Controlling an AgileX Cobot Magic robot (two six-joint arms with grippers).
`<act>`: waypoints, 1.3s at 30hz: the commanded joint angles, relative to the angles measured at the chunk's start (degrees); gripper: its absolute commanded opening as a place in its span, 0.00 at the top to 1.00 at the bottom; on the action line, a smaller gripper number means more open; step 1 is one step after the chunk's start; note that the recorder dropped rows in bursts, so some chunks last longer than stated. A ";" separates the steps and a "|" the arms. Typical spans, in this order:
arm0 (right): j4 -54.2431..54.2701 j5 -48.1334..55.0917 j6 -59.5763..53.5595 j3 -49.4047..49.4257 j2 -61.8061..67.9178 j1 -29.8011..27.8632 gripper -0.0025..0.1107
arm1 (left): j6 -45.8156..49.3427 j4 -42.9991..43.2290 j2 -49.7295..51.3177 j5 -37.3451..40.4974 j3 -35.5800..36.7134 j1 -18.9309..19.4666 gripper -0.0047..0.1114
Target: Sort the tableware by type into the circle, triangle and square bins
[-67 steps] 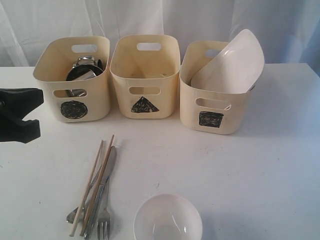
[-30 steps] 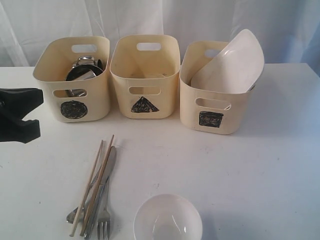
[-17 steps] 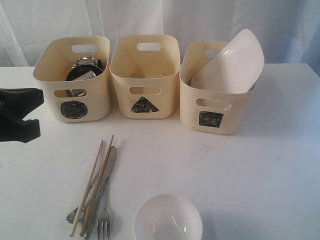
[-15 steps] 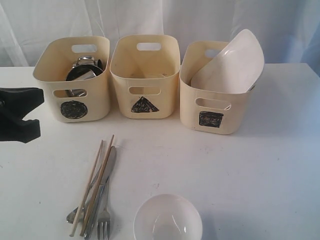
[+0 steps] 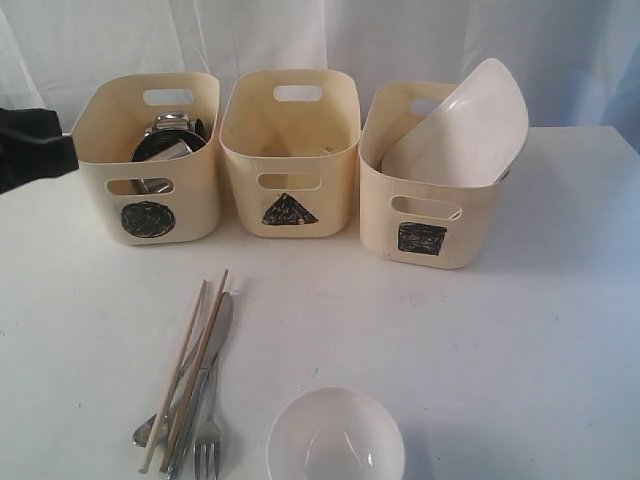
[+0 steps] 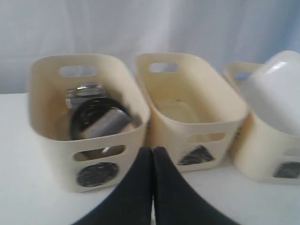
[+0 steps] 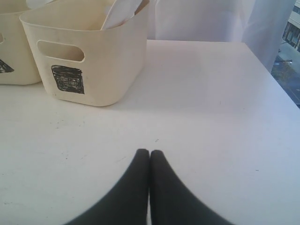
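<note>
Left wrist view: the left fingers are pressed together with nothing between them, hanging above the table. Just beyond their tips stands the circle bin, holding a steel bowl with a steel mug behind it. Next to that, also close ahead of the tips, is the triangle bin. Farther off is the square bin, with the white plate leaning out of it. The right fingers are likewise closed and empty, low over the table, with the square bin ahead and off to one side. In the exterior view the chopsticks, knife, fork and spoon lie bunched on the table, well apart from the left fingers. The white bowl sits just beside them.
</note>
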 commanded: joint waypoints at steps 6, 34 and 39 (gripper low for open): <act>0.11 0.00 0.00 0.39 -0.24 -0.24 0.98 | -0.29 0.00 18.74 -3.21 -4.12 -0.02 0.96; 0.11 0.00 0.00 0.39 -0.24 -0.24 0.98 | 89.36 -80.95 26.56 37.71 -9.58 20.89 0.96; 0.11 0.00 0.00 0.39 -0.24 -0.24 0.98 | 116.09 -110.78 26.32 37.91 -9.58 20.89 0.96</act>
